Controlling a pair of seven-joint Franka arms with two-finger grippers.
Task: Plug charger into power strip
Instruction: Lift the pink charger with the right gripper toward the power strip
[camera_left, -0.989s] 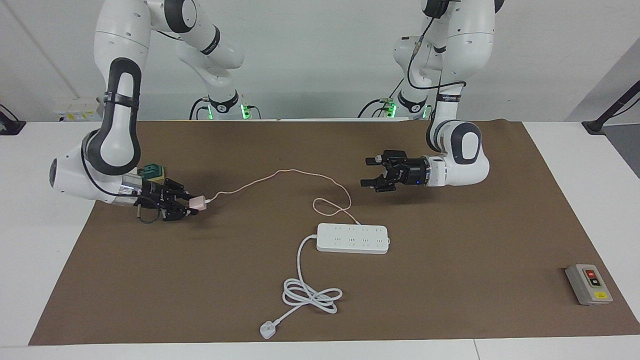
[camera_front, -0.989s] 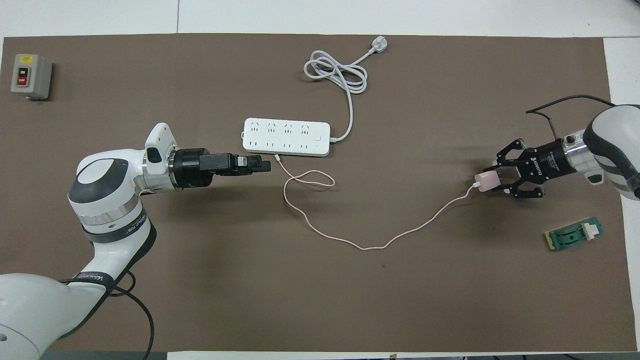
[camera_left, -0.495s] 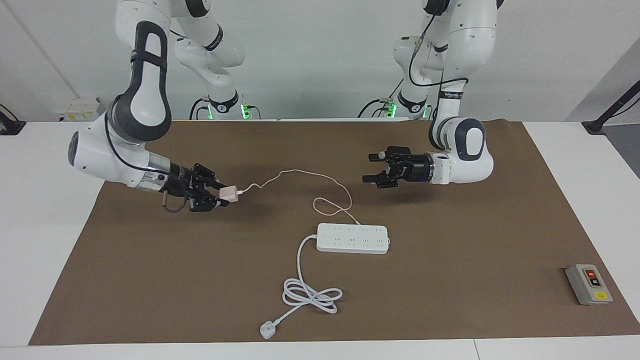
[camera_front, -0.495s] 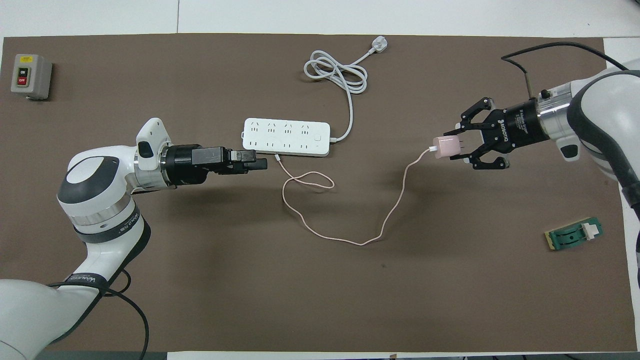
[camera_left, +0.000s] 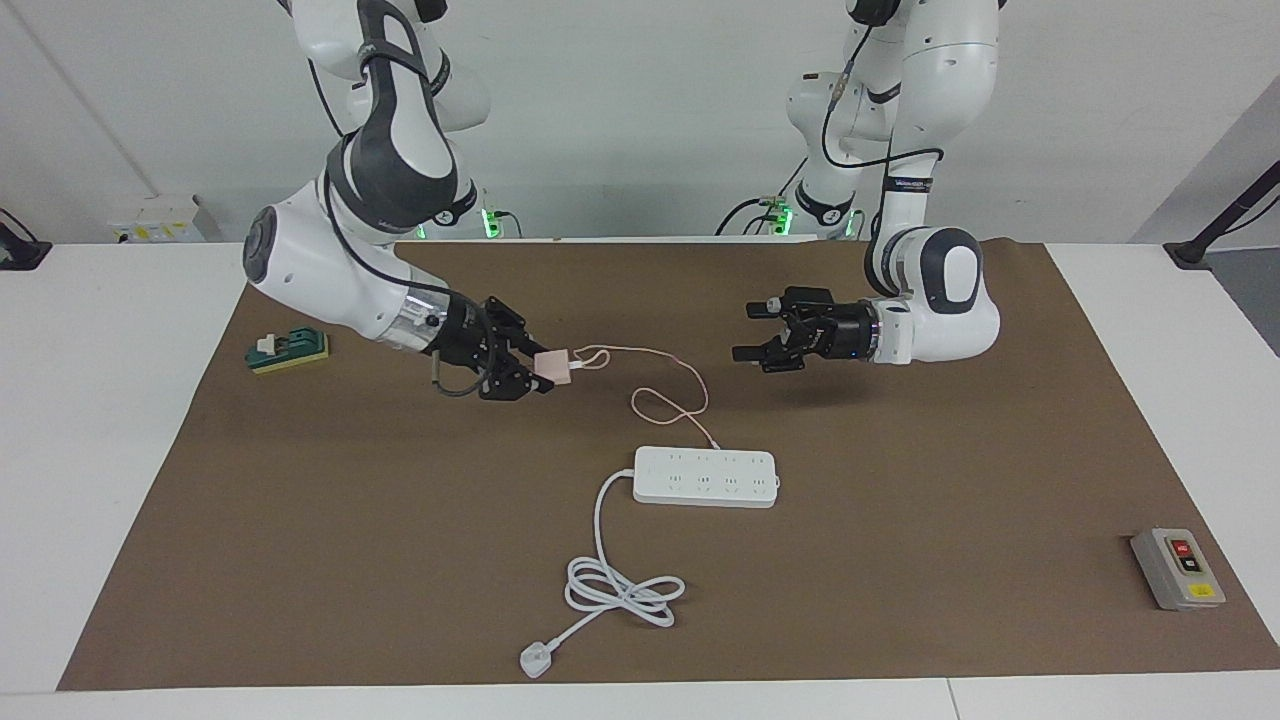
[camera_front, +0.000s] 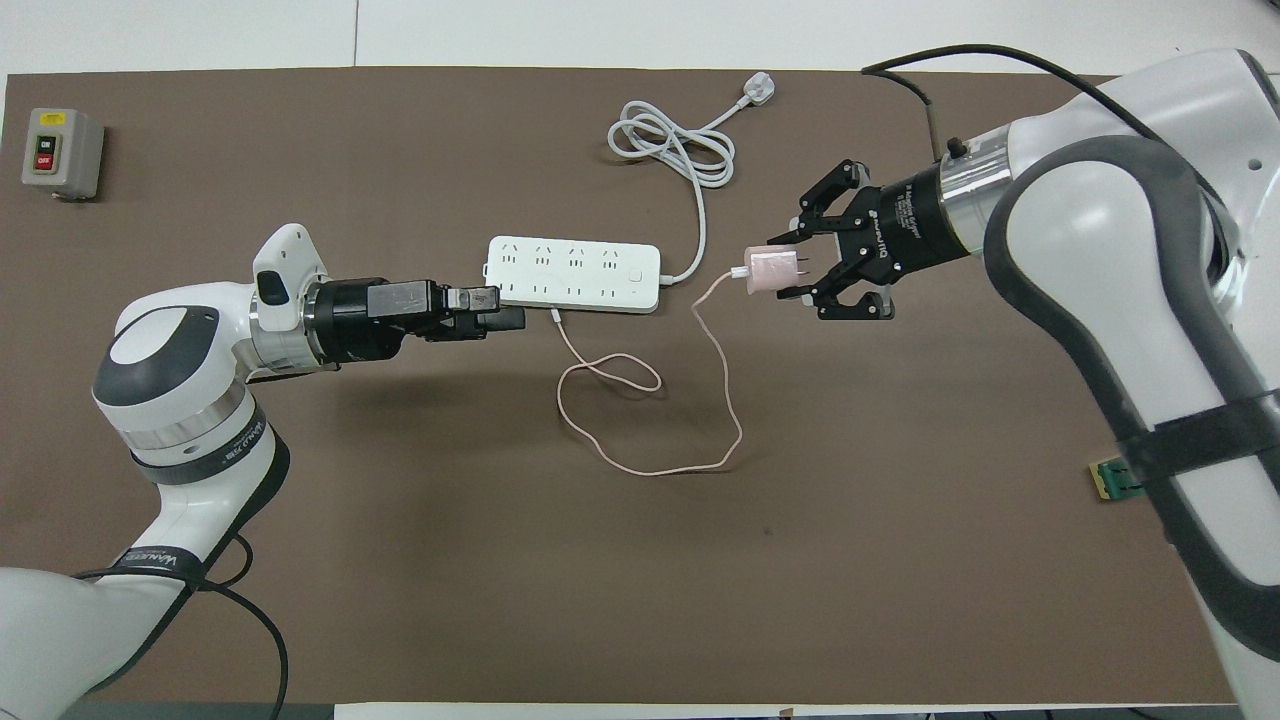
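The pale pink charger (camera_left: 553, 366) (camera_front: 770, 270) hangs in the air, with my right gripper (camera_left: 540, 372) (camera_front: 792, 270) shut on it. It is over the mat beside the corded end of the white power strip (camera_left: 705, 477) (camera_front: 573, 273). Its thin pink cable (camera_left: 682, 376) (camera_front: 640, 466) loops down onto the mat and ends at the strip's edge nearer the robots. My left gripper (camera_left: 750, 330) (camera_front: 508, 312) hovers open and holds nothing, over the mat by the strip's other end.
The strip's thick white cord (camera_left: 622, 590) (camera_front: 672, 150) coils on the mat and ends in a white plug (camera_left: 535, 661) (camera_front: 757, 92). A grey switch box (camera_left: 1177, 568) (camera_front: 60, 150) stands toward the left arm's end. A small green part (camera_left: 288, 350) (camera_front: 1105, 480) lies toward the right arm's end.
My right arm has swung from its end of the table toward the power strip, carrying the charger and bunching its cable into loops. The left gripper has drawn back slightly.
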